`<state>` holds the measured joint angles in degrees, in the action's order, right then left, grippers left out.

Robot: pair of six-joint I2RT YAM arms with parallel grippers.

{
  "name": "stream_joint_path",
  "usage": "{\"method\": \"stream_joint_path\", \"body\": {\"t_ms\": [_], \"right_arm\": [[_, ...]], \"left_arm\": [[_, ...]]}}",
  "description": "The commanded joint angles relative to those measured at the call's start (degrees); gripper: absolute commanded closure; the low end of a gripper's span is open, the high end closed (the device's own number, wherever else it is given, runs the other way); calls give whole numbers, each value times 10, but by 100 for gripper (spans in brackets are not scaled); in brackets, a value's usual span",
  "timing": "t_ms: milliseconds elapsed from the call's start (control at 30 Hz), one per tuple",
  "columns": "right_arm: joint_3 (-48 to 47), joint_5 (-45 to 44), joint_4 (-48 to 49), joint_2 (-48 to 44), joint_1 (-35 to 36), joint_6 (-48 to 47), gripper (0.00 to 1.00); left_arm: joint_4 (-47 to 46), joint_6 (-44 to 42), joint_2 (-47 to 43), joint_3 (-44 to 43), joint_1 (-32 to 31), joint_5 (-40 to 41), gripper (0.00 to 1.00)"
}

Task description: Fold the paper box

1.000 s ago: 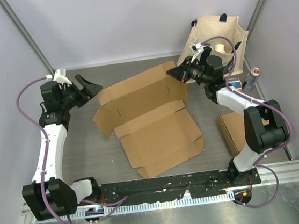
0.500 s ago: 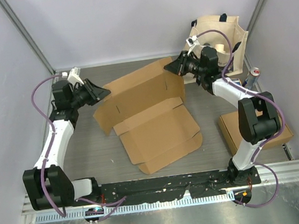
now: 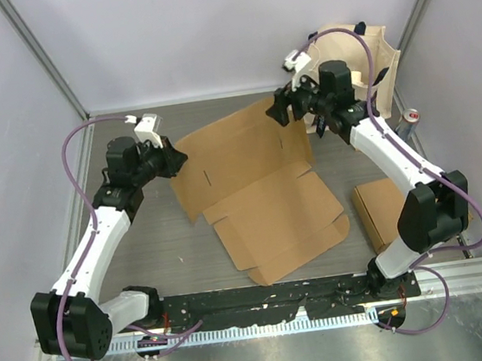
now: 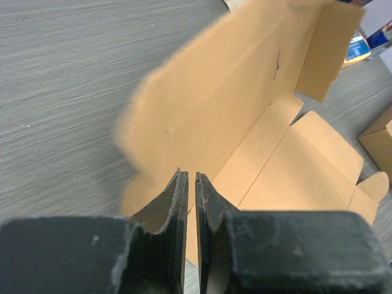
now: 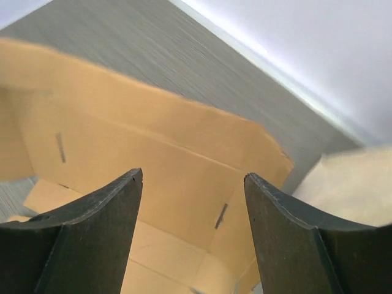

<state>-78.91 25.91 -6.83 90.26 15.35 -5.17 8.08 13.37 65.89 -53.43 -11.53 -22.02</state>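
paper box [image 3: 265, 204]: on the table [image 3: 161, 242], back panel tilted up
left gripper [image 4: 187, 174]: fingers nearly together, looks pinched on its left edge
right gripper [image 5: 193, 176]: fingers wide apart
tip: re-grab, lift both ends evenly

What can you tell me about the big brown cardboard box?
The cardboard box is plain brown, thin and not folded yet. Most of it lies flat on the grey table, flaps spread out. Its back panel, with small slits, tilts upward. The left gripper seems to pinch that panel's left edge; the right gripper hangs open near its far corner.
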Motion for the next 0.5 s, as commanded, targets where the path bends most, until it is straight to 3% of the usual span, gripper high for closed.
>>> {"method": "stream_joint_path", "body": {"t_ms": [0,67,200,267,333,367,400,467], "right_arm": [[-72,45,-85,-5,71,-252,27],[-121,47,-133,17,97,-293,27],[-183,49,-132,77,115,-269,27],[-205,-29,-87,110,121,-211,28],[-235,-118,-71,144,115,-74,25],[-248,-117,-80,158,111,-42,25],[-262,-111,-92,171,107,2,26],[-282,-86,-108,194,107,17,27]], "left_arm": [[-10,-52,-14,2,-2,-1,88],[-10,-52,-8,0,-3,-9,90],[1,-33,12,-19,-3,0,98],[38,11,27,-47,-4,46,100],[119,110,62,-101,4,144,64],[144,141,74,-114,11,166,48],[159,201,103,-124,18,174,24],[141,245,135,-123,51,156,12]]}}
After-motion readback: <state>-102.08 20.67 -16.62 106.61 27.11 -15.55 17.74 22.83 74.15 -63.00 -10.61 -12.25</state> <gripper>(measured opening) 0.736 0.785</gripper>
